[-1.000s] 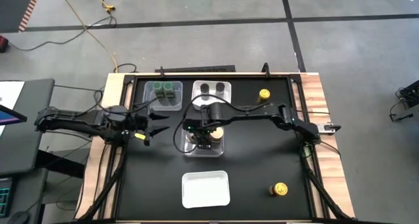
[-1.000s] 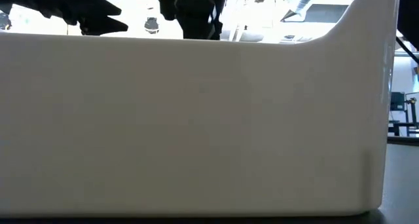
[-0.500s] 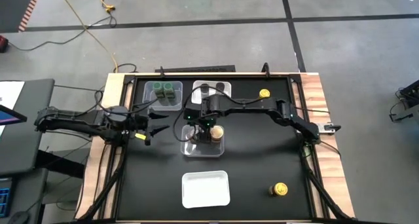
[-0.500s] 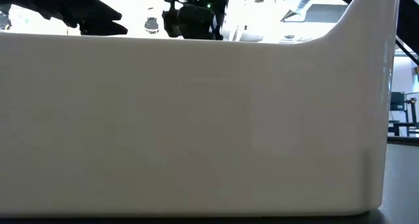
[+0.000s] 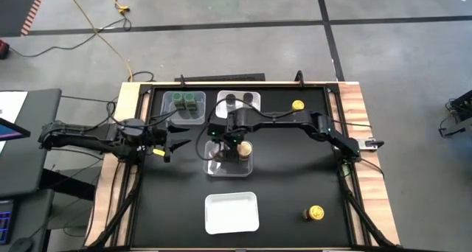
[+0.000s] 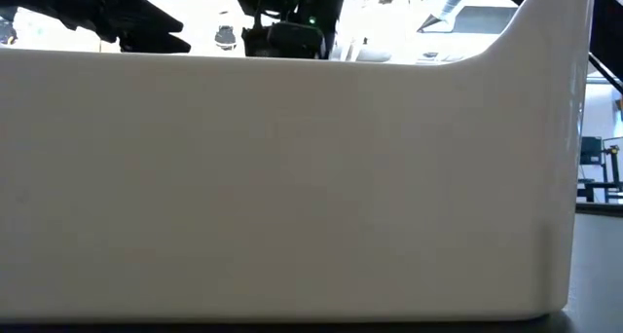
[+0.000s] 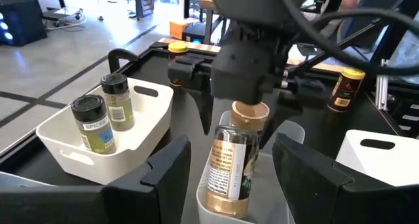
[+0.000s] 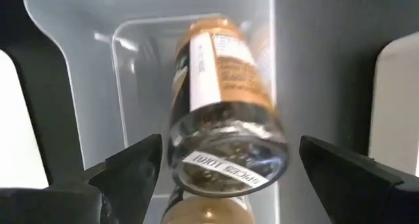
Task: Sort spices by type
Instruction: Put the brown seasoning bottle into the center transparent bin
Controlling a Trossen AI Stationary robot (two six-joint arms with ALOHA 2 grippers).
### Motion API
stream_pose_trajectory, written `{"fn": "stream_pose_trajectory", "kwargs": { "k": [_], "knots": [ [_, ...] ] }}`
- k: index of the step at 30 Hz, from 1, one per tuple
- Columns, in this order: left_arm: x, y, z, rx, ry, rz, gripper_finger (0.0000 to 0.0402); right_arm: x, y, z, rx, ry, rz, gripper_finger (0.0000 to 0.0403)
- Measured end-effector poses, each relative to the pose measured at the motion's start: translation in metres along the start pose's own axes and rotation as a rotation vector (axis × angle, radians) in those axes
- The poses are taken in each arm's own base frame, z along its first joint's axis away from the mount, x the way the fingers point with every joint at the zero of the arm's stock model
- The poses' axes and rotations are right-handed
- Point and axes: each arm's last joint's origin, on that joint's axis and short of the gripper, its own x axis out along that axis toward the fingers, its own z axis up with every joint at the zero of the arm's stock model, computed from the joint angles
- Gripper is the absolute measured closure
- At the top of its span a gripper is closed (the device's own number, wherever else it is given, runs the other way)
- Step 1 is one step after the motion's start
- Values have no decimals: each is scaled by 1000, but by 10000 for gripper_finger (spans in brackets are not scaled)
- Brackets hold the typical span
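Hanging wide open, right claw (image 5: 228, 150) points down over tan-lidded jar (image 7: 230, 160).

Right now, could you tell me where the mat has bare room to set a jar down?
Bare patches: the mat's right half between the two yellow-lidded jars, and left of the white tray. It is crowded around the clear tray, where the right gripper hangs, jaws open.

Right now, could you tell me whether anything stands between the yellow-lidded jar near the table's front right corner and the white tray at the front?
Nothing visible does: only bare black table lies between the yellow-lidded jar and the white tray. The right gripper is over the clear tray farther back, and the left gripper waits at the left.
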Motion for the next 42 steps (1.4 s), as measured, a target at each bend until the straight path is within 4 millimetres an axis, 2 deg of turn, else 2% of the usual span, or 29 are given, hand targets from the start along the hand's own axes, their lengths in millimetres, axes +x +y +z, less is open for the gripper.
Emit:
{"fn": "stream_pose_trajectory", "kwargs": {
  "k": [8,16,26,35,38,42],
  "knots": [
    [0,0,0,0,0,3,197,14,1,-3,-2,7,0,25],
    [0,0,0,1,-1,10,197,14,1,0,-1,-24,1,100],
    [0,0,0,-2,-1,10,197,11,1,1,4,-40,5,102],
    [0,0,0,-7,0,9,197,-28,2,6,39,-52,9,102],
    [0,0,0,-7,0,9,197,-48,4,5,69,-55,11,102],
    [0,0,0,6,-1,9,197,-80,10,-9,168,-61,15,102]
  ]
}}
